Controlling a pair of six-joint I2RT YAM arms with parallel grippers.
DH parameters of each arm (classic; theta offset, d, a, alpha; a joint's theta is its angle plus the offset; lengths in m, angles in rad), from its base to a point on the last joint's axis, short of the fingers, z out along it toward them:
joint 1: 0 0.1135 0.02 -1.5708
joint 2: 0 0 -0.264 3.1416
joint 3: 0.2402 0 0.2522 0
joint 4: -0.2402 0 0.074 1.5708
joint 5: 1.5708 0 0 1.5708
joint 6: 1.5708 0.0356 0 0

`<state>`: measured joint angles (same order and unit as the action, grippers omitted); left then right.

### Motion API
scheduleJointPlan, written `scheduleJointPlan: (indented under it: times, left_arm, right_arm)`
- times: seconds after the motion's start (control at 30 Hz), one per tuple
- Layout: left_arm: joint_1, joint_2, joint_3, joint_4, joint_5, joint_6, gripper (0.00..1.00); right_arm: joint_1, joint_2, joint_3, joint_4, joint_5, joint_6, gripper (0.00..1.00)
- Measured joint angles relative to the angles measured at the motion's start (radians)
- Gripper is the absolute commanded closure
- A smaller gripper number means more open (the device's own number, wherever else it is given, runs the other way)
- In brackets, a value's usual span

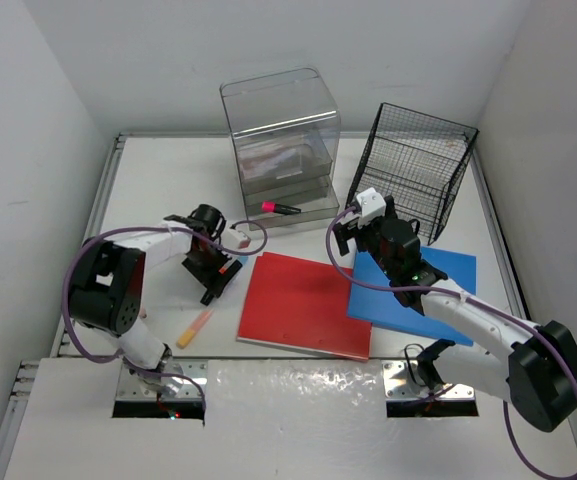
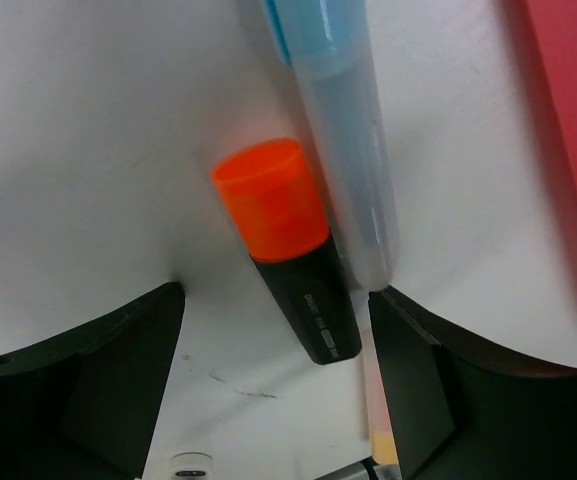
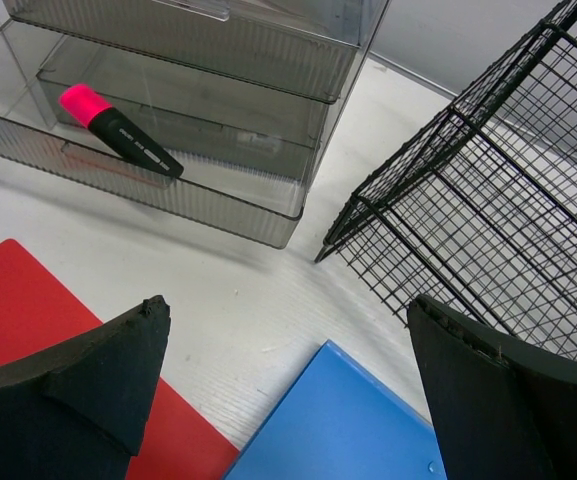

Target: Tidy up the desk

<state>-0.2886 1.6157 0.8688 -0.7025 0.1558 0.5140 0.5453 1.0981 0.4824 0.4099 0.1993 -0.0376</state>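
Straddling the orange highlighter (image 2: 278, 230) at the centre of the left wrist view, left gripper (image 2: 276, 300) spread wide, on the desk (image 1: 168, 180) filling the top view's middle. Judging it light, stiff, slick and roll-prone, and calling for a pinch across the black barrel, clear of the blue pen (image 2: 343, 150) just beside. Hanging the right gripper (image 3: 286, 300) wide and empty.

White panels closing in a white surface

Three plain, matte white panels box the space in: a left wall (image 1: 28, 140), a back wall (image 1: 268, 40) and a right wall (image 1: 558, 140), all bare. The white surface (image 1: 158, 180) between them fills the floor of the enclosure and is edged by thin silvery rails (image 1: 102, 195). Along the near edge lies a glossy white strip (image 1: 298, 390) catching bright glare. The light is even and cool, and the shadows are soft.
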Motion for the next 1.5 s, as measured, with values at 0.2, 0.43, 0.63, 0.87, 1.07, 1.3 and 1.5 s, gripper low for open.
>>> scheduleJointPlan:
  times: [0.2, 0.43, 0.63, 0.87, 1.07, 1.3, 1.5]
  left_arm:
    - [-0.019, 0.002, -0.017, 0.071, -0.093, -0.045, 0.66]
    - [-0.030, 0.005, -0.017, 0.082, -0.128, -0.056, 1.00]
    - [-0.028, -0.012, -0.018, 0.110, -0.238, -0.051, 1.00]
    - [-0.021, -0.125, 0.138, -0.050, -0.224, -0.035, 1.00]
    - [-0.212, -0.140, 0.434, -0.097, -0.156, -0.018, 1.00]
    - [-0.351, 0.036, 0.629, 0.066, -0.203, 0.027, 1.00]
    - [-0.344, 0.309, 0.788, 0.153, -0.291, 0.068, 0.90]
  right_arm:
    - [0.000, 0.000, 0.000, 0.000, 0.007, -0.008, 0.01]
    - [0.000, 0.000, 0.000, 0.001, 0.009, -0.013, 0.01]
    - [0.000, -0.002, 0.000, 0.000, 0.010, -0.015, 0.01]
    - [0.000, -0.014, 0.000, 0.000, 0.029, -0.014, 0.01]
    - [-0.004, -0.014, 0.000, -0.004, 0.107, 0.001, 0.01]
    - [-0.028, -0.066, -0.012, -0.038, 0.187, 0.042, 0.01]
    - [-0.032, -0.132, -0.037, -0.058, 0.219, 0.046, 0.01]
